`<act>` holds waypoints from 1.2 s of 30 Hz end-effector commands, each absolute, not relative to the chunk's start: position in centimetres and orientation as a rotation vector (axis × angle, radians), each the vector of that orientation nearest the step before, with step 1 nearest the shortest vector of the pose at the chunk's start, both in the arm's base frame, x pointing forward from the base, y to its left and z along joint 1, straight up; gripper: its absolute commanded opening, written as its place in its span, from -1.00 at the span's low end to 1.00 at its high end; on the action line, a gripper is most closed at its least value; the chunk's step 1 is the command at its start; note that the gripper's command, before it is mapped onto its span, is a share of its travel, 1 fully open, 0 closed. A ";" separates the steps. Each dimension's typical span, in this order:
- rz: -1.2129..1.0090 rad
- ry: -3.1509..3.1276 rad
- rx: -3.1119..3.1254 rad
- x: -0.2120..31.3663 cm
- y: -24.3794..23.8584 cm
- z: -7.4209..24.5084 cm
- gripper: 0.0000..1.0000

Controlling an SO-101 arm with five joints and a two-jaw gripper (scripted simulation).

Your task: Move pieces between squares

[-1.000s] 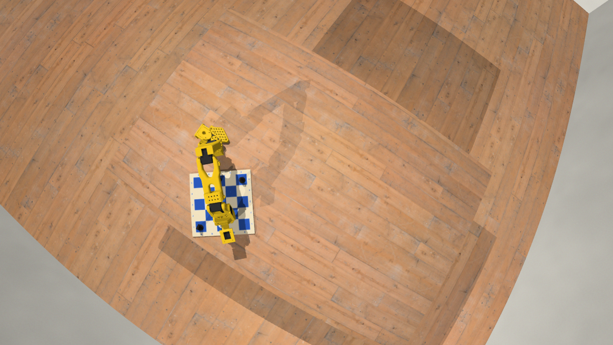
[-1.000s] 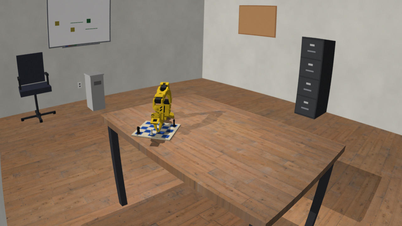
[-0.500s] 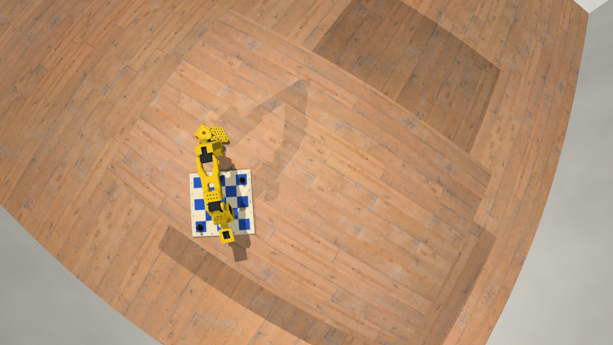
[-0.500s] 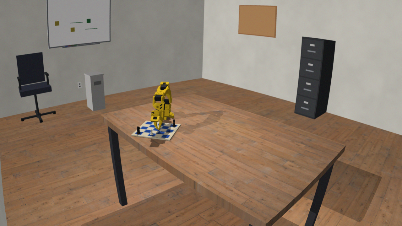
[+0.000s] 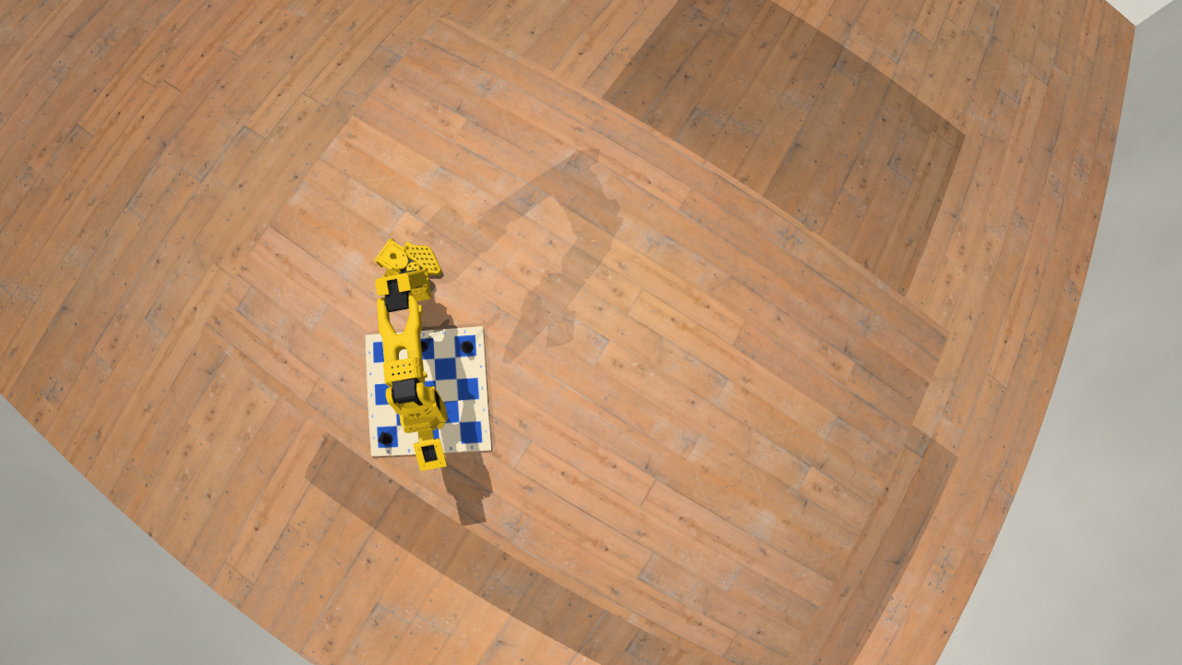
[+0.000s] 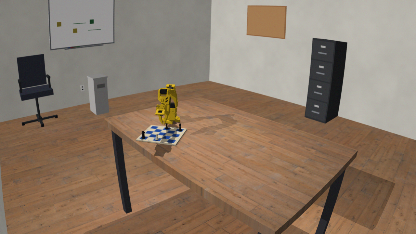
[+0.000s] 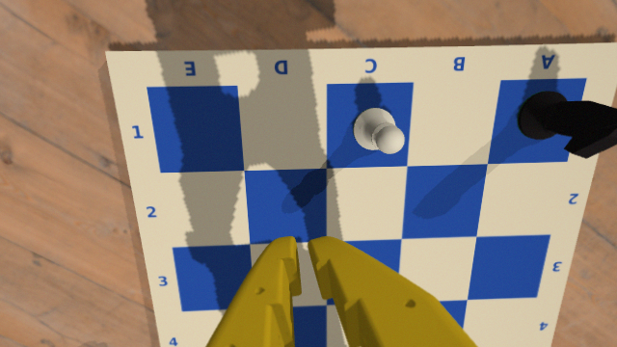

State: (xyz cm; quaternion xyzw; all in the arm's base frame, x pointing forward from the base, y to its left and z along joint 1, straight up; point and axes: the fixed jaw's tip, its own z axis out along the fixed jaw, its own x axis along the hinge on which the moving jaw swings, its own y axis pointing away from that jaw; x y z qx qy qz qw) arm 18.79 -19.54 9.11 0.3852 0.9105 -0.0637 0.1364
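Note:
The blue and cream chessboard (image 7: 357, 193) lies on the wooden table and also shows in the overhead view (image 5: 429, 390). A black piece (image 7: 549, 118) stands on A1 at the right edge of the wrist view; it also shows in the side view (image 6: 142, 134). A white pawn (image 7: 378, 131) stands upright on C1. A black piece (image 5: 466, 347) stands on the E5 corner. My yellow gripper (image 7: 301, 246) is shut and empty. It hangs above the board around D3, apart from every piece. C4 is partly hidden under the fingers.
The arm (image 6: 167, 104) reaches over the board from its base beyond row 5. Another dark piece (image 6: 166, 125) stands on the far row, partly hidden by the arm. The table edge runs close past row 1.

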 end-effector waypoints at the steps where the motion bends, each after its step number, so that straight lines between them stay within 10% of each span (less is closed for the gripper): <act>1: -0.178 2.637 1.135 18.6 -19.7 9.6 -1.00; 36: -0.246 2.381 1.620 11.8 -27.3 8.5 -0.73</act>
